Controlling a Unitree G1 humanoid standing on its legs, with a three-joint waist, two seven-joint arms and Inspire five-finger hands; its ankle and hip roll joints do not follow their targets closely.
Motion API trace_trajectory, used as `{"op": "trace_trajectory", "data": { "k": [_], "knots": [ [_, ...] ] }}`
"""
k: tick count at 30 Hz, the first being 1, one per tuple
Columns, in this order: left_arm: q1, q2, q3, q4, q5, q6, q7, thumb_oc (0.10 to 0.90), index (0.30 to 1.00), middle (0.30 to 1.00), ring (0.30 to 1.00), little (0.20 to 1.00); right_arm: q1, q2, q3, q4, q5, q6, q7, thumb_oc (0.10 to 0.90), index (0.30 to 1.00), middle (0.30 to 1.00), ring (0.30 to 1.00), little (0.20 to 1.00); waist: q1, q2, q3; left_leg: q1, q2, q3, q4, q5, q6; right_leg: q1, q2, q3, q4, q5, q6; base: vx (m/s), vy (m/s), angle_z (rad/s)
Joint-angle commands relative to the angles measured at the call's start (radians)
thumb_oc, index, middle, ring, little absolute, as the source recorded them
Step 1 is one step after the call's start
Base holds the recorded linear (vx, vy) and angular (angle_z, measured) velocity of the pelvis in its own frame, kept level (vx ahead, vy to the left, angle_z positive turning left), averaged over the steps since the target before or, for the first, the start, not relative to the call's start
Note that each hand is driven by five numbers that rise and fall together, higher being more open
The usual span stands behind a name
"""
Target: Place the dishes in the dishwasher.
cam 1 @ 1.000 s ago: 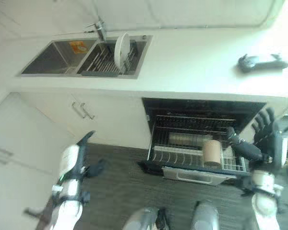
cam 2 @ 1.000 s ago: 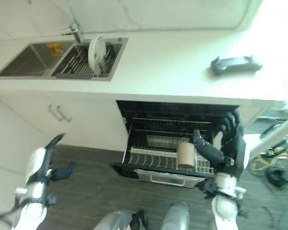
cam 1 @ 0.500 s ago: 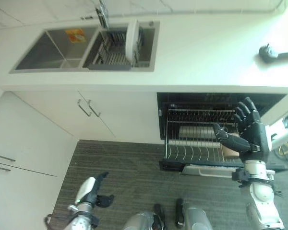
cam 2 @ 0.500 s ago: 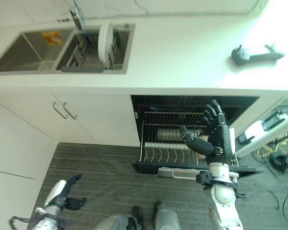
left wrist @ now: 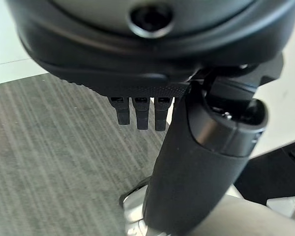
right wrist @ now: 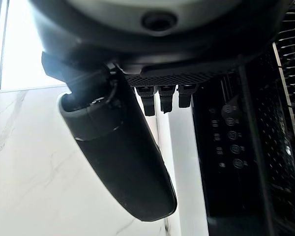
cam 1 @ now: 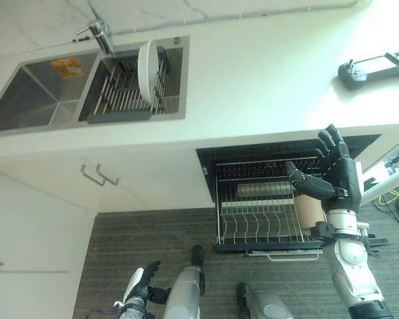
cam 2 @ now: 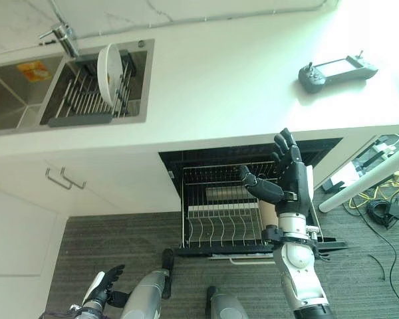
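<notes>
While both hands are empty, the following risks apply, listed from largest item to smallest.

Table (cam 1: pixel 253 80): the white top carries the sink at 10 o'clock and a dark controller at 2 o'clock. Its front edge overhangs the dishwasher, so a hand rising from below could strike the underside.

Dishwasher (cam 1: pixel 279 199): sits under the table at 4 o'clock, with its wire rack (cam 1: pixel 259 222) pulled out over the floor. A beige cylinder (cam 1: pixel 310 209) stands at the rack's right end, and a pale dish lies further in. Risk: a low reach could catch the rack wires or tip the cylinder.

Sink (cam 1: pixel 86 86): the drying rack in its right basin holds the remaining task item.

Plate (cam 1: pixel 146 62): white, standing on edge in the drying rack, well apart from the dishwasher. Risk: it probably slips easily; a grip on the thin rim could let it swing, drop into the basin or chip on the tap beside it.

Right hand (cam 2: pixel 289 176): raised in front of the rack, fingers spread and straight, holding nothing. Risk: the long cross-reach to 10 o'clock.

Left hand (cam 1: pixel 143 282): low at 7 o'clock above the floor, fingers relaxed, holding nothing.

Controller (cam 2: pixel 336 68): could be swept off by a passing arm.
</notes>
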State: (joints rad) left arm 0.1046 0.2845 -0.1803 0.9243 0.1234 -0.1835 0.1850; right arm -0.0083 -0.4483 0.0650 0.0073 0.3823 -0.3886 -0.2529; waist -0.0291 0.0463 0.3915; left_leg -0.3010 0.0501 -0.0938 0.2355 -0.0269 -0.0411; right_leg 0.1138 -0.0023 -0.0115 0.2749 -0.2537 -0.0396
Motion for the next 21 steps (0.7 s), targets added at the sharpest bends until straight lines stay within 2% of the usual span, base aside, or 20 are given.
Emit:
{"op": "trace_trajectory", "data": {
  "k": [1,6,9,12,13,15,19,21],
  "knots": [
    [0.024,-0.021,0.037,-0.027,-0.147,-0.028,-0.066,0.800,0.900,0.900,0.900,0.900,-0.067,-0.066,-0.043,-0.110,-0.036,-0.092,-0.007,0.800,0.900,0.900,0.900,0.900,0.014,0.029,-0.056,0.094,0.018,0.060,0.065,-0.060,0.006,-0.054,-0.039,-0.076,0.025,-0.031,0.038,0.21,0.419,-0.59],
    [-0.017,-0.051,0.039,0.041,-0.256,0.023,-0.176,0.800,0.900,0.900,0.900,0.900,-0.059,-0.060,-0.087,-0.128,-0.012,-0.087,-0.032,0.800,0.900,0.900,0.900,0.900,0.002,0.037,-0.071,0.145,-0.025,0.067,0.065,-0.142,0.053,-0.085,-0.086,-0.094,0.025,-0.002,0.079,0.13,0.371,-0.35],
    [-0.023,-0.052,0.032,0.034,-0.263,0.020,-0.171,0.800,0.900,0.900,0.900,0.900,-0.058,-0.055,-0.116,-0.137,0.003,-0.092,-0.024,0.800,0.900,0.900,0.900,0.900,0.003,0.042,-0.074,0.162,-0.055,0.058,0.065,-0.169,0.089,-0.113,-0.102,-0.096,0.032,0.018,0.093,0.07,0.309,-0.15],
    [-0.026,-0.037,0.034,0.034,-0.262,0.026,-0.155,0.800,0.900,0.900,0.900,0.900,-0.067,-0.052,-0.133,-0.147,0.015,-0.100,-0.018,0.800,0.900,0.900,0.900,0.900,0.012,0.044,-0.085,0.162,-0.063,0.082,0.065,-0.190,0.113,-0.142,-0.119,-0.122,0.026,0.056,0.116,0.02,0.254,-0.30],
    [-0.022,-0.028,0.042,0.038,-0.277,0.032,-0.138,0.800,0.900,0.900,0.900,0.900,-0.084,-0.049,-0.129,-0.145,0.027,-0.103,-0.001,0.800,0.900,0.900,0.900,0.900,0.028,0.043,-0.087,0.164,-0.053,0.122,0.065,-0.203,0.118,-0.158,-0.133,-0.179,0.029,0.087,0.129,-0.03,0.219,-0.43],
    [-0.015,-0.022,0.053,0.048,-0.278,0.022,-0.116,0.800,0.900,0.900,0.900,0.900,-0.115,-0.044,-0.108,-0.137,0.031,-0.109,0.001,0.800,0.900,0.900,0.900,0.900,0.056,0.041,-0.086,0.162,-0.033,0.170,0.065,-0.215,0.120,-0.170,-0.144,-0.244,0.047,0.106,0.136,-0.08,0.137,-0.88],
    [-0.027,-0.005,0.078,0.064,-0.278,0.013,-0.083,0.800,0.900,0.900,0.900,0.900,-0.170,-0.050,-0.063,-0.128,0.014,-0.123,-0.033,0.800,0.900,0.900,0.900,0.900,0.096,0.021,-0.083,0.133,-0.034,0.214,0.065,-0.220,0.134,-0.146,-0.109,-0.291,0.082,0.049,0.131,-0.10,-0.012,-0.75],
    [-0.027,-0.002,0.097,0.096,-0.304,0.002,-0.082,0.800,0.900,0.900,0.900,0.900,-0.221,-0.052,-0.032,-0.100,0.009,-0.128,-0.041,0.800,0.900,0.900,0.900,0.900,0.130,-0.007,-0.082,0.119,-0.047,0.220,0.065,-0.218,0.116,-0.100,-0.107,-0.303,0.025,-0.003,0.125,-0.10,-0.204,-0.47]
  ]
}}
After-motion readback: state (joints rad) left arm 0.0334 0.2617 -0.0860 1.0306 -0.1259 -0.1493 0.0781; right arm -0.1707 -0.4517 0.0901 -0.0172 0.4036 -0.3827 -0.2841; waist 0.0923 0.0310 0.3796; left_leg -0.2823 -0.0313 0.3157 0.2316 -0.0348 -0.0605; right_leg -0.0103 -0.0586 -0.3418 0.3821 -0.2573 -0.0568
